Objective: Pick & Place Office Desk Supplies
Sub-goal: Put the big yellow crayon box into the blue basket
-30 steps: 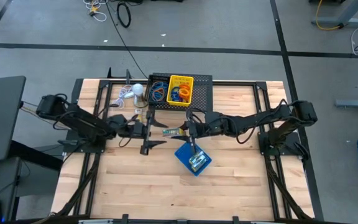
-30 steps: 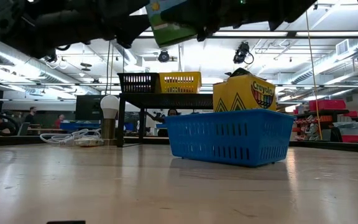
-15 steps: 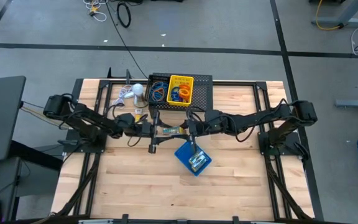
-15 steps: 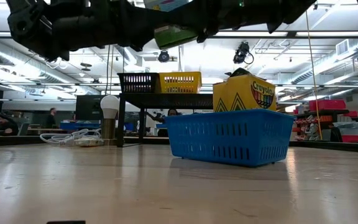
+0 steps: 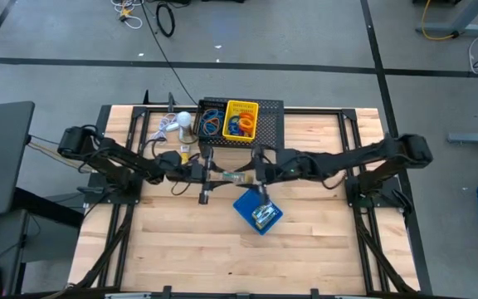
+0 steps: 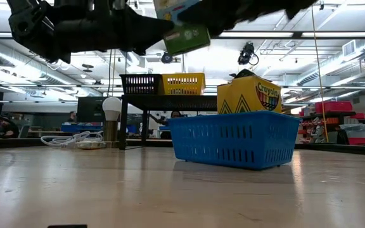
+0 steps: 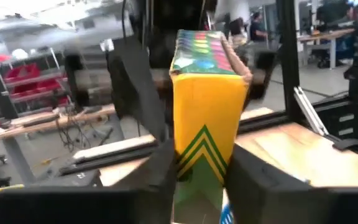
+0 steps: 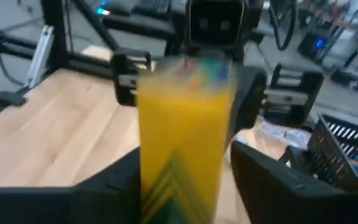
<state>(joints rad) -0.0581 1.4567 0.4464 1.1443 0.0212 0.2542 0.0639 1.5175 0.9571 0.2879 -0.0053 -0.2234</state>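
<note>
In the high view my left gripper (image 5: 215,174) and my right gripper (image 5: 252,174) met nose to nose above the table, in front of the black mesh stand (image 5: 270,124), with the crayon box (image 5: 233,176) bridging the two, clear of the wood and up-table from the blue tray (image 5: 243,206); the risk I judged here was a handover gone loose, one side letting go before the other had a true hold, so that the box dropped to the table short of the tray. In the low view the crayon box hung tilted, high over the blue tray, which already held a second crayon box (image 6: 255,96) standing proud of the rim; a fall from there could have struck that one, or knocked the tray askew. In the left wrist view my left fingers (image 7: 160,168) were pressed against the lower sides of the crayon box, pinching it near one end only; with so short a bite I judged the long free end could swing or slip if either arm pulled away quickly. In the right wrist view the crayon box filled the middle, smeared, and whether my right gripper gripped it or had let go I could not tell; if it clung while my left drew back, the cardboard could have twisted or been torn from the pinch.
</note>
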